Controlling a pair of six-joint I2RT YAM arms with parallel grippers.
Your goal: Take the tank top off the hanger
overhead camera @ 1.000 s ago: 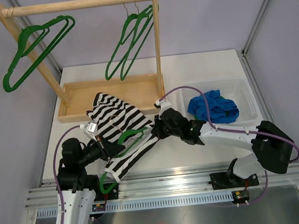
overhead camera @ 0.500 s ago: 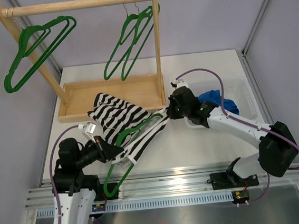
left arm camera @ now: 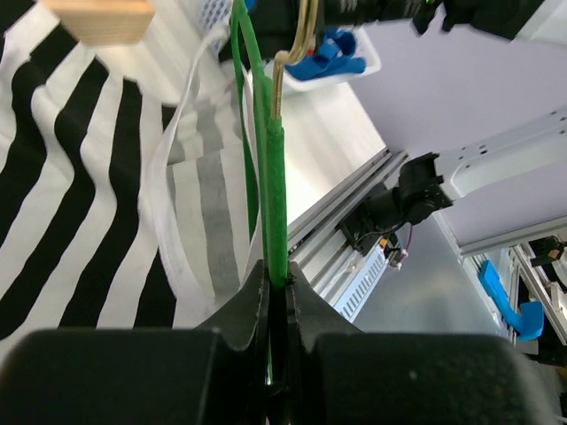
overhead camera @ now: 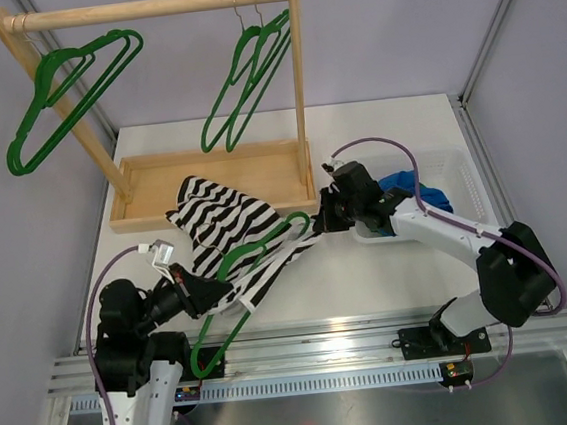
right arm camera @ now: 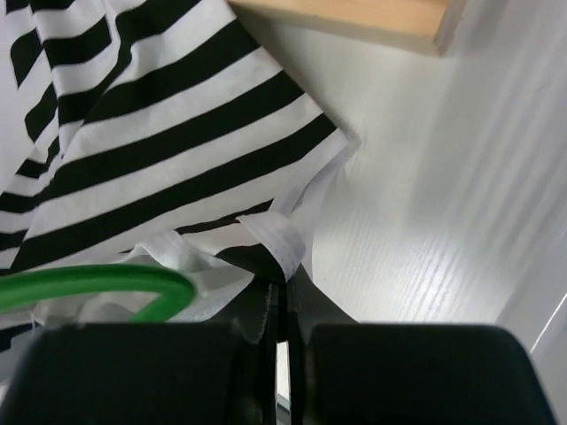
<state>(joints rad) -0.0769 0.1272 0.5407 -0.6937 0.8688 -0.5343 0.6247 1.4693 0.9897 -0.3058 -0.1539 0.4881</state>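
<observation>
The left gripper (left arm camera: 276,285) clamps tight on the green hanger (left arm camera: 270,177) near the table (overhead camera: 400,277) front edge, while the right gripper (right arm camera: 283,288) pinches the striped tank top (overhead camera: 219,219) by its white edging beside the wooden rack base (overhead camera: 209,169).

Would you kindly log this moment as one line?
left claw: shut on hanger | right claw: shut on tank top | removal: incomplete

Tank top (overhead camera: 219,219): soft matt cloth. Hanger (left arm camera: 270,177): green matt fuzzy coating, bare metal hook. Rack (overhead camera: 143,7): pale unpainted wood. Table (right arm camera: 416,221): white, smooth, faintly grained.
</observation>
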